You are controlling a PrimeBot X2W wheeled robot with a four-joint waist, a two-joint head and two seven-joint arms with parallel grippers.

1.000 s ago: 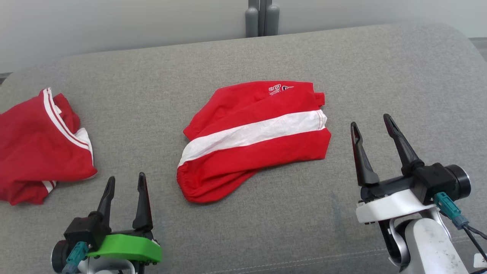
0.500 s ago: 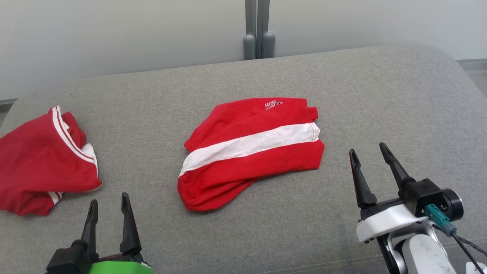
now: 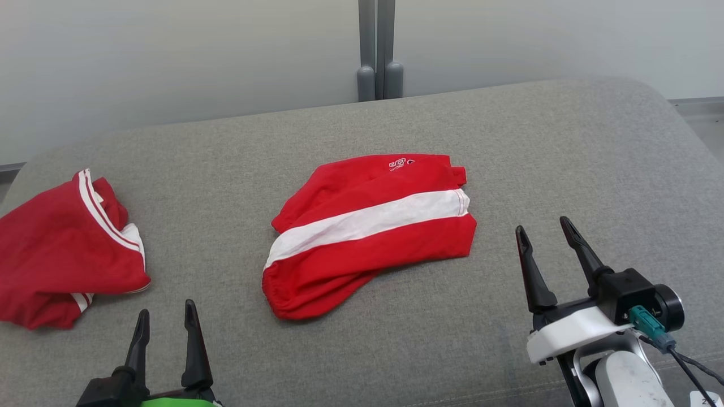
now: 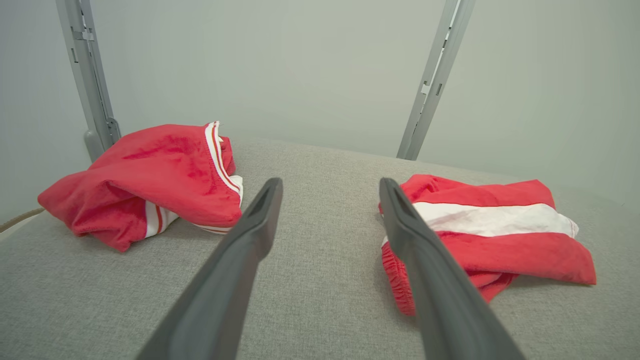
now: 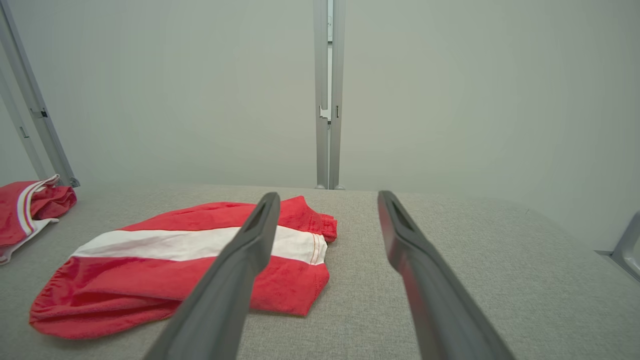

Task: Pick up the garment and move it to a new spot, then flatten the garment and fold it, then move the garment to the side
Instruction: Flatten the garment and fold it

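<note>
Striped garment [image 3: 370,232] lies at centre of grey bench [image 3: 509,141]; left end effector [image 3: 167,308] and right end effector [image 3: 542,224] flank it, fingers spread wide, holding nothing; second red garment [image 3: 62,254] far left

Right gripper [image 5: 327,196], jaws apart, over grey upholstery [image 5: 450,240] beside a folded red-and-white garment [image 5: 150,285]; a seemingly similar bundle [image 5: 27,210] far left.

The garment [image 3: 367,232] in the middle of the frame is red, with one wide white band and small white letters near its top. The cloth [image 3: 56,249] at the left edge is red with thin white lines. The cushion [image 3: 565,169] is grey.
</note>
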